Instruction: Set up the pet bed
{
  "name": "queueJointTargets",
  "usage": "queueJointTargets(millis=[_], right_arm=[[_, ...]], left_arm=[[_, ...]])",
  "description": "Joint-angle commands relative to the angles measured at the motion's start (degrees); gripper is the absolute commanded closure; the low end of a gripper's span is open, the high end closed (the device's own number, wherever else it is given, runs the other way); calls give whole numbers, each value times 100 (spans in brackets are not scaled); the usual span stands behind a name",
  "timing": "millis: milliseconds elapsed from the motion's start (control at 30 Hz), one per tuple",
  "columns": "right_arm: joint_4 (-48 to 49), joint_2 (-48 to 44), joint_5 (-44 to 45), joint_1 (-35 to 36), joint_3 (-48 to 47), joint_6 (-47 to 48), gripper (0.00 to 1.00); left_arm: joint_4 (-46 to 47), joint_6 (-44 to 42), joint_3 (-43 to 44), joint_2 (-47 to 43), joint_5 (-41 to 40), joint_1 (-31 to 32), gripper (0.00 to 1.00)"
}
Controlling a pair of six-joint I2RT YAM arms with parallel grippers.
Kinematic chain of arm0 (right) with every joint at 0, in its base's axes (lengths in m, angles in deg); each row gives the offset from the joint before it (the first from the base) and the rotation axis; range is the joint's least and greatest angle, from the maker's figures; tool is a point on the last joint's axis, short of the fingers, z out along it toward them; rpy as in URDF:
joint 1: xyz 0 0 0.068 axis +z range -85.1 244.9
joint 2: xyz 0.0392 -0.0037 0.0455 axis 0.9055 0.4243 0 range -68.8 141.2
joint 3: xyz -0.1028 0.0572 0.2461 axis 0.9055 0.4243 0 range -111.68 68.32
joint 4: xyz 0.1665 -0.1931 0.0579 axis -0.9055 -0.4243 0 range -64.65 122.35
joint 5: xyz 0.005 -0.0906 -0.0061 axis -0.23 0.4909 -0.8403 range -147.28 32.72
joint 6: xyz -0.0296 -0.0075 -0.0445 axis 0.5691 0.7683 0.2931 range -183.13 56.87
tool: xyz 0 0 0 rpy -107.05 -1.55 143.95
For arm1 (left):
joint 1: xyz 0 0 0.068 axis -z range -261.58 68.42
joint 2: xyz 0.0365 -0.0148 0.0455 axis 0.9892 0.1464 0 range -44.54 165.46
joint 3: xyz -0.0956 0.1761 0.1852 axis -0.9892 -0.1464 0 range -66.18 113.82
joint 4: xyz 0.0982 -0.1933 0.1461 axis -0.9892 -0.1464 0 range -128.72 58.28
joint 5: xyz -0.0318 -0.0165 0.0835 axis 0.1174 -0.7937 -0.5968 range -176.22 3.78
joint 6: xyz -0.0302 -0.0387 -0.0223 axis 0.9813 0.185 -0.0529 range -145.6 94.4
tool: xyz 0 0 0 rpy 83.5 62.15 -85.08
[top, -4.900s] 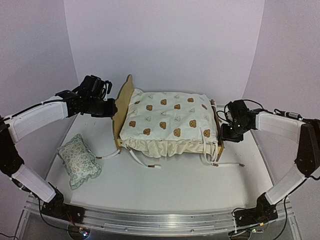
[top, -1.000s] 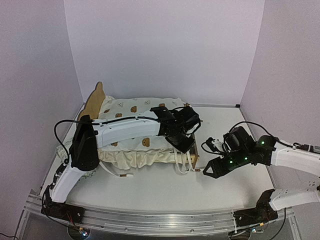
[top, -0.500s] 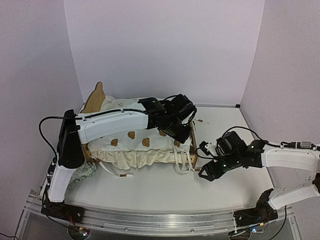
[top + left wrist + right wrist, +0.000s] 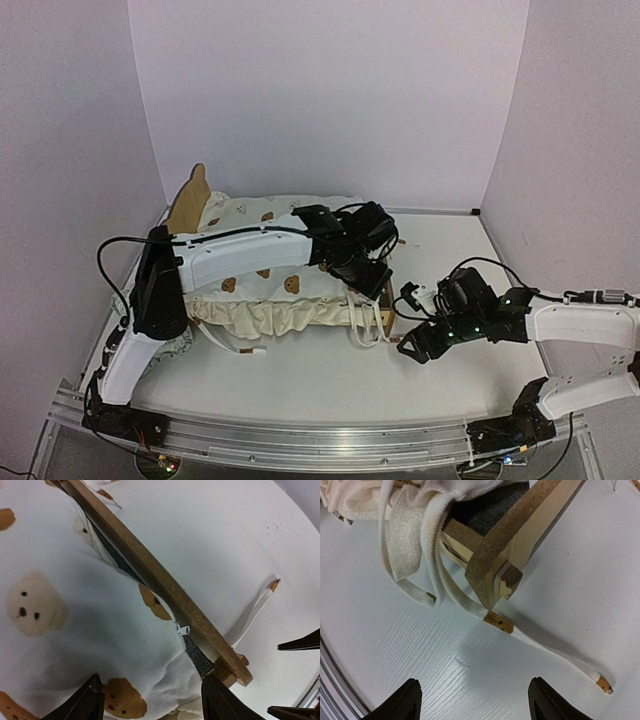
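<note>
The pet bed lies on the left half of the table, its plywood headboard far left and its footboard at mid-table. A cream bear-print cover fills it. My left gripper hangs open just above the cover's corner by the footboard rail. In the left wrist view the left gripper straddles that corner of the cover without gripping it. My right gripper is open low over the table, right of the footboard corner. In the right wrist view nothing lies between the right gripper's fingers.
Cream ties hang from the cover over the bed's front corner, one with a brown tip trailing across the table. A floral pillow peeks out under the left arm at front left. Walls close in the left, back and right.
The left gripper has opened and let go of the headboard, and has come across to the cover near the footboard. The right gripper has opened a little wider and moved toward the front of the table.
</note>
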Motion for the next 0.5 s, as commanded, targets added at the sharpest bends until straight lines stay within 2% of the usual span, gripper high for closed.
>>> queueJointTargets(millis=[0,133,167,300,367,467], right_arm=[[159,-231,176,14,73,-6,25],[155,-252,184,15,82,-27,25],[155,-246,173,15,82,-31,25],[155,-177,120,15,74,-25,25],[159,-109,79,15,47,-15,25],[169,25,72,16,-5,3,26]], left_arm=[[-290,111,365,367,-85,-7,34],[-425,132,584,649,-192,-7,42],[-455,130,625,706,-219,-7,47],[-460,167,658,783,-282,-7,94],[-405,179,592,689,-325,-5,100],[-347,175,466,433,-415,-1,100]])
